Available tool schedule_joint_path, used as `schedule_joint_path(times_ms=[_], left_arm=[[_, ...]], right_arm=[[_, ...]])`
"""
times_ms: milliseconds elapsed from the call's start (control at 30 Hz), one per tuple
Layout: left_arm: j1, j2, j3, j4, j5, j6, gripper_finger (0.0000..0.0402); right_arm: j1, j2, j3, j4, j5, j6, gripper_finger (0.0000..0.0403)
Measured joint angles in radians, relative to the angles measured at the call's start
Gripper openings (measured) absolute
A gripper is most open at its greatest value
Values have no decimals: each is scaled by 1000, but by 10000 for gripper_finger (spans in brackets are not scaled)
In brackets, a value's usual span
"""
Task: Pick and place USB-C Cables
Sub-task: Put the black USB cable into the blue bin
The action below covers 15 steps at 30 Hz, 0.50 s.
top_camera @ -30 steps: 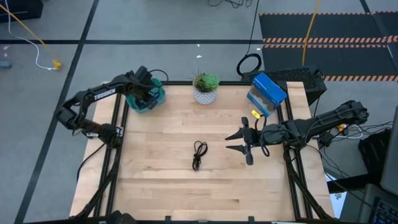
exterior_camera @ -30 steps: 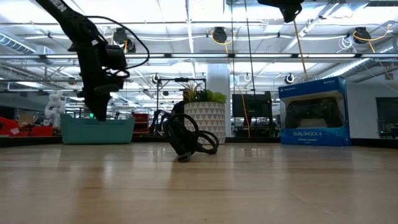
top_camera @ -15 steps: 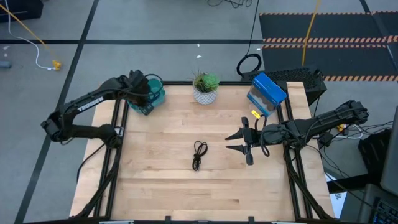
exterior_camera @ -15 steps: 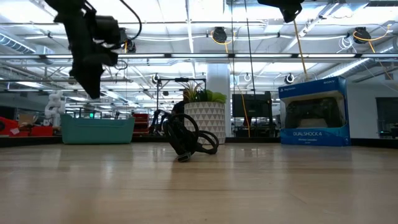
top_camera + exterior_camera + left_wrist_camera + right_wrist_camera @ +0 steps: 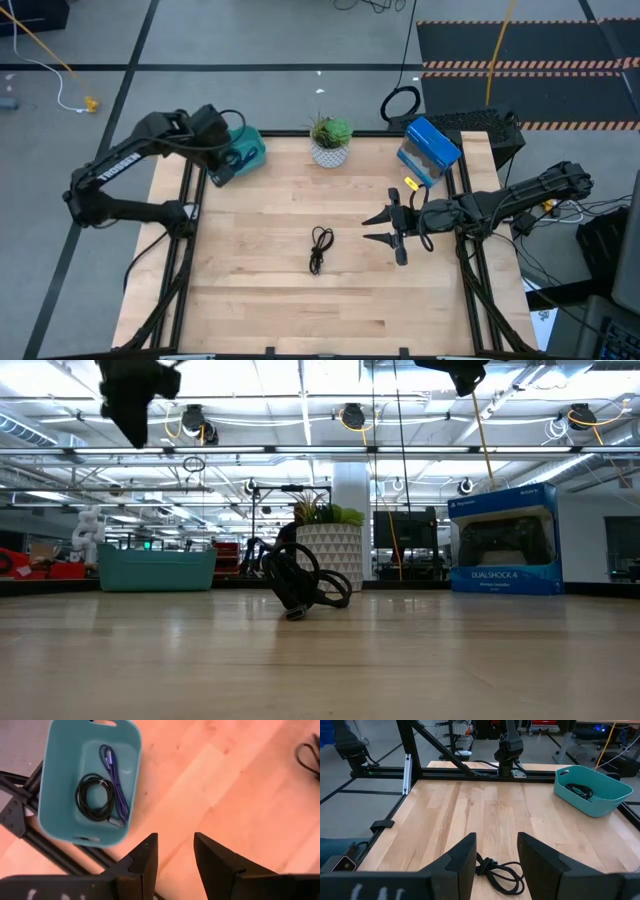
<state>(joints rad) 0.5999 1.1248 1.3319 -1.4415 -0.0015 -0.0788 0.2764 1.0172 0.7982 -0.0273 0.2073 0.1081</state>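
Cables are split: one black loop (image 5: 319, 248) lies on the bare bench (image 5: 260, 300) near its middle, well apart from the teal bin (image 5: 243, 152) at the far left corner, which already holds a black coil (image 5: 93, 798) and a purple-blue cable (image 5: 114, 777) side by side. The right pincer (image 5: 383, 229) hangs just right of the loop, fingers spread and empty, with the loop lying just ahead of them in its wrist view. The left pincer (image 5: 173, 851) sits high, just left of the bin, its fingers partly apart with nothing between them. Likely trouble: the loop is thin, limp and flat on the wood, so closing fingers may catch a single strand or slide over it, and a dangling tail could snag the bin's rim and drape outside. The plant pot (image 5: 329, 152) and blue box (image 5: 431, 148) stand along the far edge, clear of the carry path leftward.
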Motion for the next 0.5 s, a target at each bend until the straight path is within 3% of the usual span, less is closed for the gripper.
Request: schedule_joint_path(times_ms=[167,500], left_arm=[[-49,-1,125,-137,0,-42,129],[-203,-46,222,-128,58,-122,129]], right_arm=[[0,0,0,0,0,10,134],[0,0,0,0,0,15,134]])
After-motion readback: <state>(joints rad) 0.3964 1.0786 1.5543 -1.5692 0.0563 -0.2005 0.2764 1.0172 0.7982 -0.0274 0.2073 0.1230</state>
